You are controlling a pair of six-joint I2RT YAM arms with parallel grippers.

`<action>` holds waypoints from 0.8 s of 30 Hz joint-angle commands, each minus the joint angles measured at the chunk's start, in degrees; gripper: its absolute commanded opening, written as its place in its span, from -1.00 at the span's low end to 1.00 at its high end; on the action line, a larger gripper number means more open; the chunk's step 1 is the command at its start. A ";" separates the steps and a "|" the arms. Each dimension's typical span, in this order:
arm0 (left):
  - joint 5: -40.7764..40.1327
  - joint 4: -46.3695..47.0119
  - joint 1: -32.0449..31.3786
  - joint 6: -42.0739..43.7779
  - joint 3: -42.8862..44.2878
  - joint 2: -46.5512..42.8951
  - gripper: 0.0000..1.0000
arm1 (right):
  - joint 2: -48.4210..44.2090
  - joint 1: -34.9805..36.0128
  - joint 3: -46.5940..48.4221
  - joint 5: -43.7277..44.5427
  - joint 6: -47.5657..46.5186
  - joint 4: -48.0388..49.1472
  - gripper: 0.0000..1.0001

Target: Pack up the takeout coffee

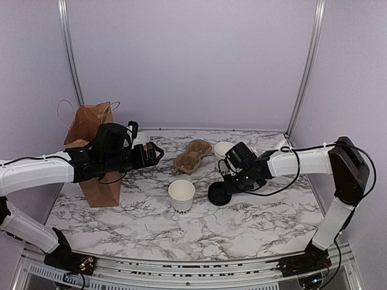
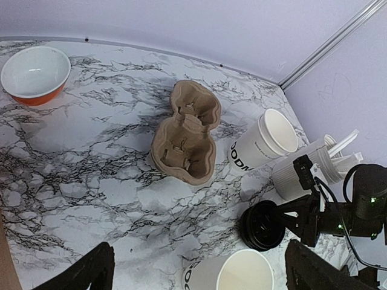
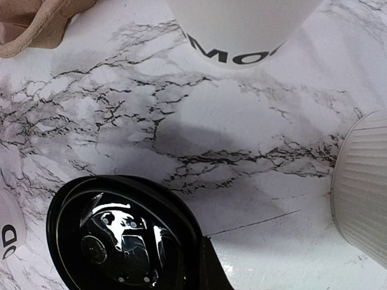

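Note:
The takeout coffee cup (image 1: 181, 194), white with black lettering, stands open near the table's middle; it also shows low in the left wrist view (image 2: 239, 273) and at the left edge of the right wrist view (image 3: 7, 232). Just right of it is its black lid (image 1: 217, 194), tipped up on the marble (image 2: 264, 225). My right gripper (image 1: 225, 185) is shut on the lid's rim, with one dark finger (image 3: 213, 272) against the lid (image 3: 115, 235). My left gripper (image 1: 155, 154) hangs open and holds nothing; its fingertips (image 2: 81, 273) stand wide apart above the table.
A brown paper bag (image 1: 91, 130) stands at the left behind my left arm. A cardboard cup carrier (image 2: 187, 140) lies mid-table. Behind the lid are a nested stack of white cups (image 2: 266, 140) and a ribbed white utensil holder (image 2: 302, 172). An orange bowl (image 2: 34, 74) sits far left.

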 commanded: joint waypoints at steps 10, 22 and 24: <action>1.20 0.22 -0.02 1.50 1.93 -1.55 0.99 | -6.46 -0.43 6.61 0.41 -0.62 -2.56 -0.93; 13.77 10.51 1.02 -2.03 2.25 -5.78 0.98 | -11.40 -0.44 12.84 -17.58 -1.00 6.52 -0.91; 17.10 12.04 1.09 -3.03 2.66 -5.59 0.98 | -11.24 -0.44 13.52 -21.68 -0.24 9.70 -0.90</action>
